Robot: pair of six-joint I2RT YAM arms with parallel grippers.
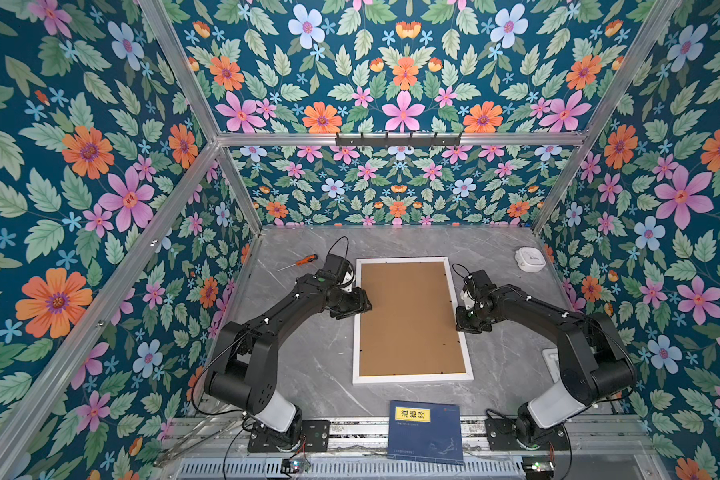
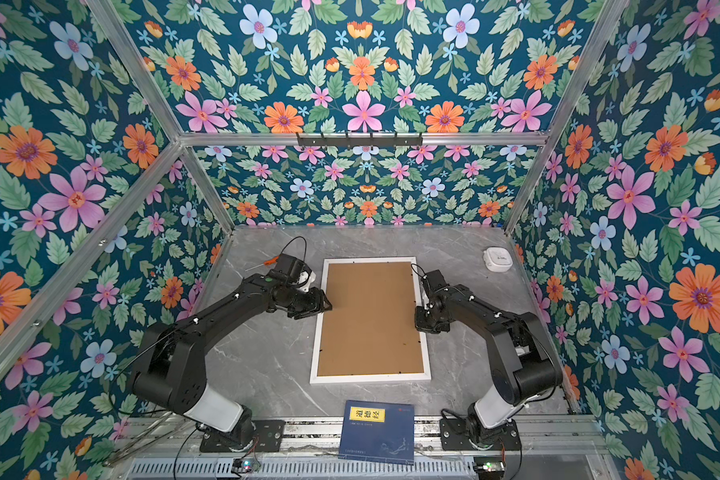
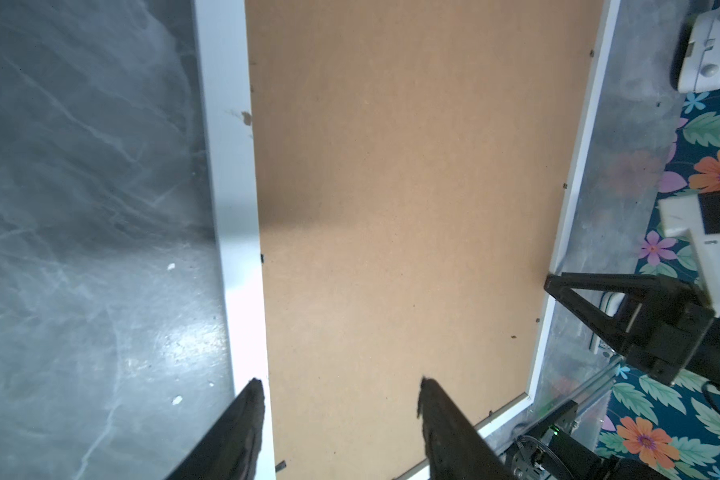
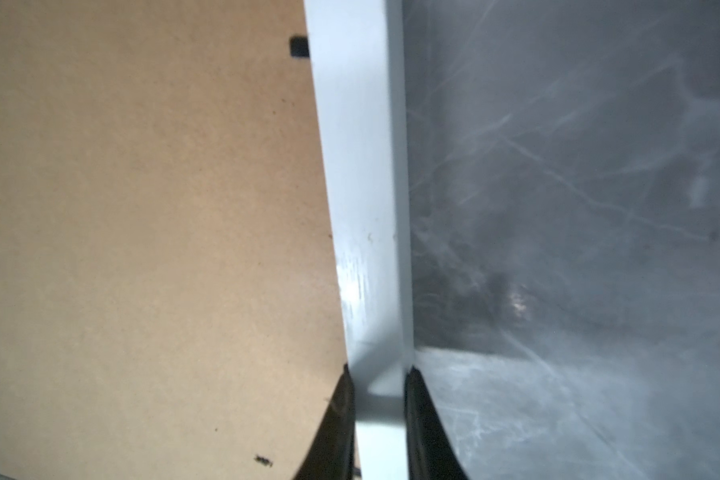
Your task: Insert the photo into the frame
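Observation:
The white frame [image 1: 412,378] [image 2: 368,377] lies flat in the middle of the grey table, with a brown backing board [image 1: 410,320] filling its opening. The photo is hidden. My right gripper [image 1: 460,320] [image 4: 379,370] is shut on the frame's right rail [image 4: 358,166], one finger on the board side and one on the table side. My left gripper [image 1: 364,305] [image 3: 341,382] stands open over the left rail [image 3: 229,166], one finger above the rail and the other above the board [image 3: 412,187], holding nothing.
A dark blue book [image 1: 427,432] with a yellow label lies at the front edge. An orange-handled screwdriver [image 1: 302,261] is at the back left, a white device [image 1: 530,258] at the back right. Floral walls enclose the table on three sides.

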